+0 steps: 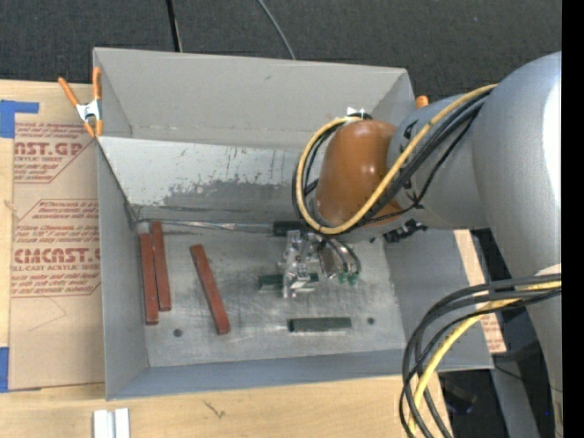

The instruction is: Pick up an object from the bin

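Dark green piece (269, 284), small and flat, lies just beside the pincer (299, 276).

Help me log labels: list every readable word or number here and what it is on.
"CAST.GP": red print, cardboard left of the bin, partly cut off.
"CAST ACRYLIC": same cardboard, lower down.
Other lines there: too blurred to read.
On the things in the bin: none.

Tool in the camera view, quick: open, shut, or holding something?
Tool: cannot be told. It is at the middle of the grey metal bin, next to a small dark flat piece, with a dark rectangular bar nearby.
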